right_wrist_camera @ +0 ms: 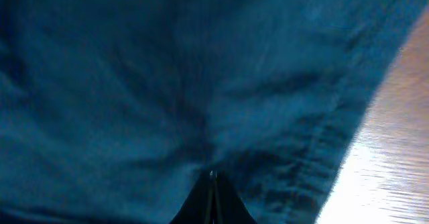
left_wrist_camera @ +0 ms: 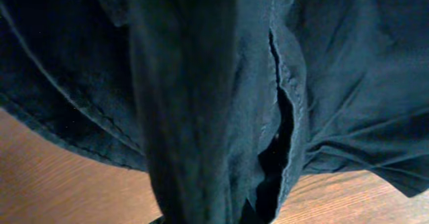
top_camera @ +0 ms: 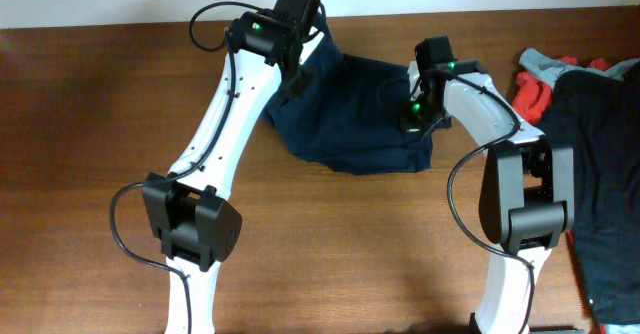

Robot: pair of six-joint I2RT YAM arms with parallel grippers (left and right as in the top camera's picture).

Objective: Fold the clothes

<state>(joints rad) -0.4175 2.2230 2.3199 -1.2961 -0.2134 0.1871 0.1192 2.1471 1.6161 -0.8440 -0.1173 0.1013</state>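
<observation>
Shorts [top_camera: 350, 124] bunched on table [top_camera: 90, 124]; left tool [top_camera: 308, 52] and right tool [right_wrist_camera: 212, 184] each pinch them.

The overhead view was evenly lit and sharp, shadows soft. Wrist views were dim; the shorts [right_wrist_camera: 167, 83] beyond the right gripper [right_wrist_camera: 212, 200] were blurred, glare washing the table [right_wrist_camera: 395, 150] to its right.

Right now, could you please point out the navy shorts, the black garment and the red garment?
navy shorts [top_camera: 350, 119], overhead view, middle of the spread fabric
black garment [top_camera: 600, 164], overhead view, its broad middle
red garment [top_camera: 532, 96], overhead view, its bunched middle
</observation>
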